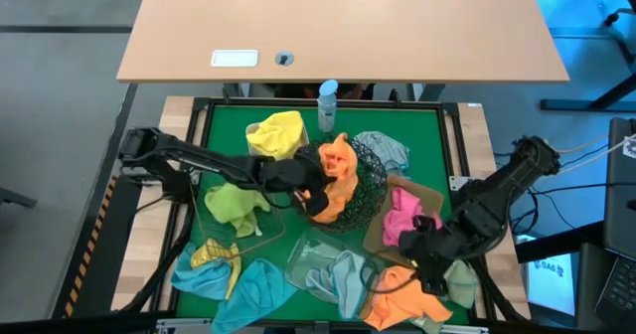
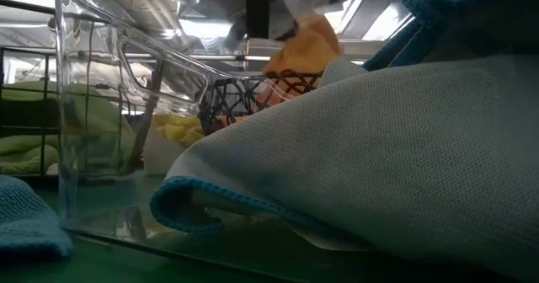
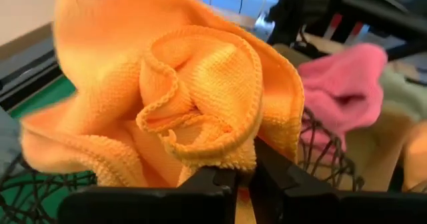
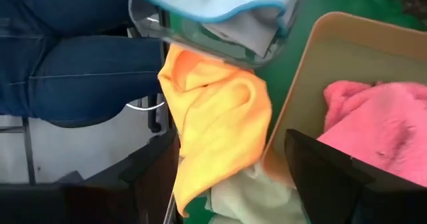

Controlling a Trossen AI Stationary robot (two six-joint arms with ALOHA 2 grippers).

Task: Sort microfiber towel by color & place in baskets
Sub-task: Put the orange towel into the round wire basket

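Note:
My left gripper [image 1: 303,187] is shut on an orange towel [image 1: 338,165] at the round black wire bowl [image 1: 366,187], near the mat's middle. In the left wrist view the bunched orange towel [image 3: 193,91] fills the frame, with the bowl's wires [image 3: 327,154] behind it. My right gripper [image 1: 427,250] is open at the table's near right, beside the tan tray [image 1: 383,237] that holds a pink towel [image 1: 402,215]. Its fingers stand apart over a second orange towel [image 4: 213,124] and a pale green one [image 4: 250,197], and I cannot tell whether they touch either. My left gripper pinches a bunched fold of the orange towel [image 3: 230,159] between its two shut fingers [image 3: 280,181], several layers gathered together. The fingers come roughly level from the table's left. The towel billows beyond the fingers over the wire bowl's left side [image 1: 348,210].
A clear plastic tray [image 1: 323,264] holds a light blue towel [image 1: 348,274]. More light blue towels [image 1: 248,286] and a yellow one [image 1: 214,254] lie near left. Pale green [image 1: 234,203] and yellow [image 1: 278,130] towels sit left. A clear bottle [image 1: 327,103] stands at the far edge. A person's legs [image 4: 73,64] are close.

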